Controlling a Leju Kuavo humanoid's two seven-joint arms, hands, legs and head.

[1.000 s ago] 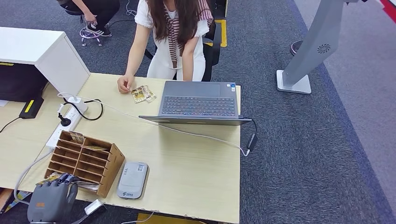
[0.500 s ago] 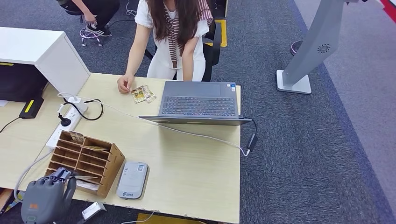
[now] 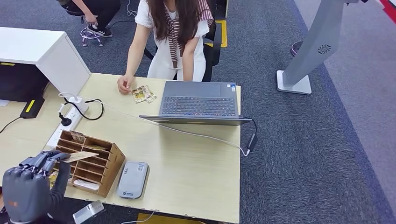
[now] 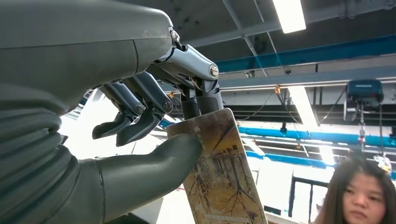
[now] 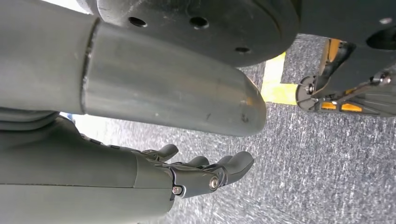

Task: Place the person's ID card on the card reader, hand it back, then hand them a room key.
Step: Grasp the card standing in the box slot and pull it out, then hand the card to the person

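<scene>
My left hand (image 3: 27, 189) is raised off the table's near left corner, in front of the cardboard card rack (image 3: 95, 163). It pinches a yellowish room key card (image 3: 79, 156) between thumb and fingers; the left wrist view shows the tree-printed card (image 4: 219, 172) held by my left hand (image 4: 154, 154). The grey card reader (image 3: 133, 179) lies flat to the right of the rack. A person (image 3: 170, 37) sits across the table, one hand (image 3: 123, 85) resting beside some small cards (image 3: 142, 94). My right hand (image 5: 201, 175) hangs over the carpet, holding nothing, its fingers loosely apart.
An open grey laptop (image 3: 198, 100) stands mid-table with a cable trailing toward the rack. A power strip (image 3: 63, 126) and a white cabinet (image 3: 42, 51) are at the left. A grey stand (image 3: 303, 60) rises from the carpet at the right.
My left hand has lifted and drawn back to the left, pulling the key card out of the rack. The person has not moved.
</scene>
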